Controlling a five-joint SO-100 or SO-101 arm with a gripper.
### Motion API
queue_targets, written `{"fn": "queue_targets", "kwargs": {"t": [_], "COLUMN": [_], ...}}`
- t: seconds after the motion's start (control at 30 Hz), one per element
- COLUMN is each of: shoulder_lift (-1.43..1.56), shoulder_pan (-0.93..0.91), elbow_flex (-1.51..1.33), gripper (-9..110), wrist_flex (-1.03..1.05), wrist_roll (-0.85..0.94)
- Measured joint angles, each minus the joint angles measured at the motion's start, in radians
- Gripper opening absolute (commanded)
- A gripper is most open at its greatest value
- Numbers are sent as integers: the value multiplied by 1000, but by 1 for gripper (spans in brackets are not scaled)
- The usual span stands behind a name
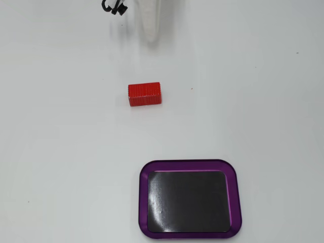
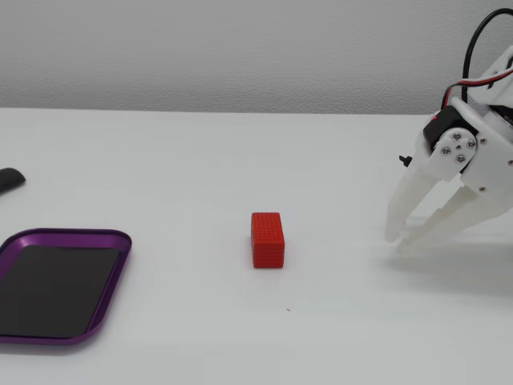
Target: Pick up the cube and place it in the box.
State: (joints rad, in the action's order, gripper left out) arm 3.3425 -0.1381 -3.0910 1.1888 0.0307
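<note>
The cube (image 1: 145, 94) is a small red block with a dotted texture, lying alone on the white table; it also shows in the other fixed view (image 2: 267, 239). The box (image 1: 190, 165) is a shallow purple-rimmed tray with a shiny black bottom, empty, at the near edge; in the other fixed view (image 2: 68, 237) it sits at the far left. My white gripper (image 2: 398, 243) hangs at the right, well apart from the cube, tips down near the table, fingertips almost together and holding nothing. In the top view only its tapered tip (image 1: 152, 34) shows.
A small black object (image 2: 8, 178) lies at the left edge behind the tray. A black cable piece (image 1: 114, 7) shows at the top, next to the arm. The table is white, with a grey wall behind.
</note>
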Motion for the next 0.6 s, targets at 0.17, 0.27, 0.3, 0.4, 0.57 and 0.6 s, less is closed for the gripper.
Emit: {"fn": "queue_targets", "kwargs": {"t": [0.17,0.27,0.3,0.4,0.57,0.6], "shoulder_lift": [0,0,0,0,0,0], "shoulder_pan": [0,0,0,0,0,0], "elbow_flex": [0,3,14,60,149,175], "gripper": [0,0,0,0,1,2], "wrist_flex": [-17,-51,-58,-67,-69,-69], "wrist_roll": [3,15,32,127,201,204]}}
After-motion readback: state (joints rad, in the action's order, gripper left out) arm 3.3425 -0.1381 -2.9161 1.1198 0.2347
